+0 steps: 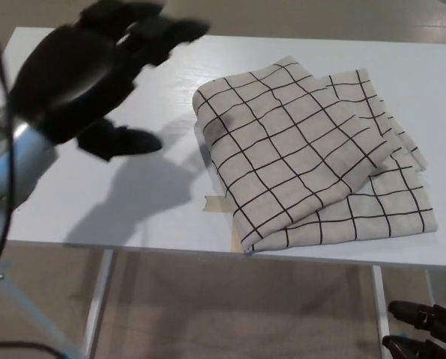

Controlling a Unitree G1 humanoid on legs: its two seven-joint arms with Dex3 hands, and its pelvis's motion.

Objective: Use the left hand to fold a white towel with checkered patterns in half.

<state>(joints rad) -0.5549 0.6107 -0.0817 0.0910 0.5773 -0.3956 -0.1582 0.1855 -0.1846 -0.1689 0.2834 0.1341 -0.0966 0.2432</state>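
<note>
I see the white cloth towel with a black checkered grid (313, 168) lying folded on the flat white bench (73, 202), in two stacked layers. It sits on the bench's right half, its lower edge at the near edge of the bench, with a bottom corner just reaching that edge. The top layer is skewed against the one under it, so the lower layer's edges show along the right and near sides.

The black left robot hand (84, 71) hangs over the bench's left half, well apart from the towel, fingers spread, holding nothing. Its shadow falls on the bench just below it.

The black right robot hand (425, 333) is low at the bottom right corner, below the bench's near edge; only fingertips show, so I can't tell its state.
</note>
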